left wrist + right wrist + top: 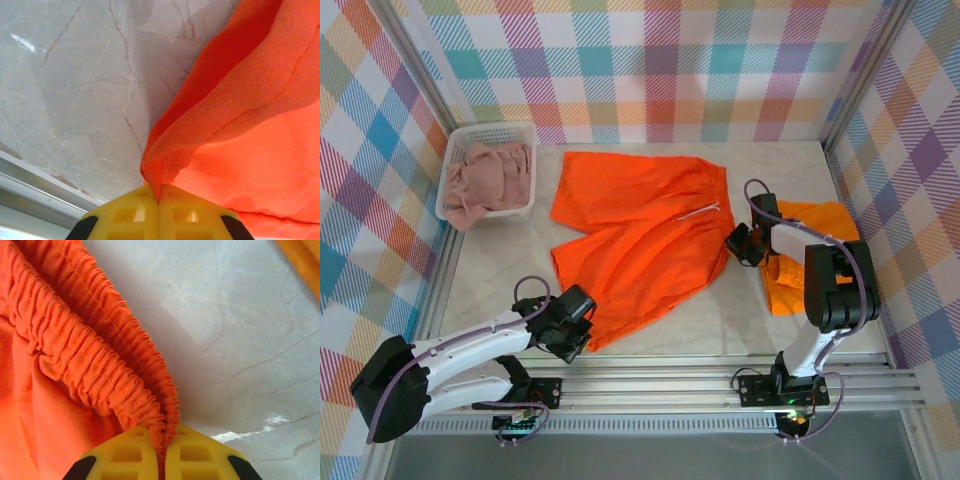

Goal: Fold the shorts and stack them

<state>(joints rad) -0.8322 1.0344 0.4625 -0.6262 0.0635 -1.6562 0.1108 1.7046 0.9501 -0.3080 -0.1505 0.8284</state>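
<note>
Nearest to me, close to the front edge of the table (500,270), my left gripper (159,201) has its yellow fingers (125,216) pressed together. The corner of one leg of the spread orange shorts (640,240) is pinched between them, and the cloth rises from the marble surface into the grip. A little farther and to the right, my right gripper (162,447) is also fully closed, with the gathered elastic waistband of the same shorts caught between its fingers. These shorts lie in the middle of the table, waistband toward the right, both legs toward the left. Just beside the right gripper, on its right, the second orange shorts (810,250) lie as a smaller bundle, partly under the right arm. In the far left corner the white basket (485,132) holds the pink shorts (492,178), crumpled, with some cloth over its near rim.
</note>
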